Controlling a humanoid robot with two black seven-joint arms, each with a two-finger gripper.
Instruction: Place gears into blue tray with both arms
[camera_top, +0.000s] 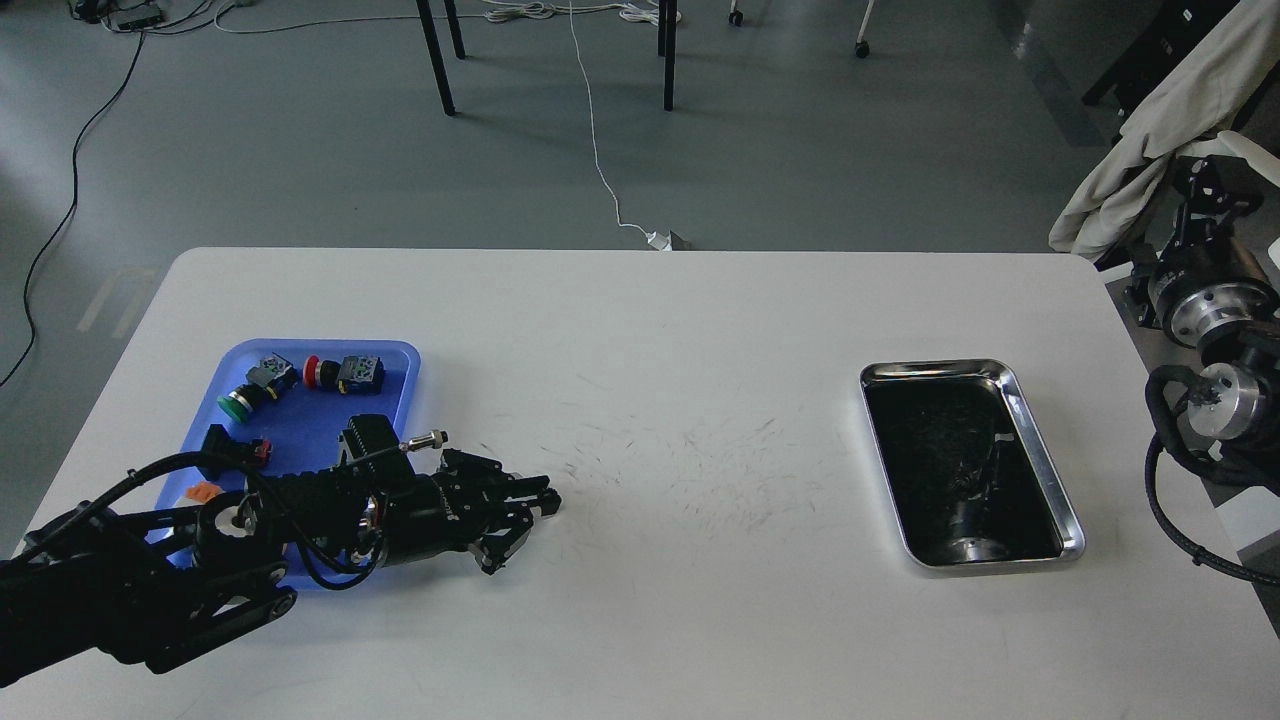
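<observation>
The blue tray lies at the table's left, its near part covered by my left arm. My left gripper lies low over the white table just right of the tray, pointing right. It is dark and its fingers run together, so I cannot tell open from shut, or whether anything is in it. No gears show anywhere on the table or in the tray. The silver joints of my right arm show at the right edge, and its gripper is in view too.
In the blue tray lie a green push-button switch, a red one, a black part and an orange-white piece. A shiny silver tray with a dark bottom sits at the right.
</observation>
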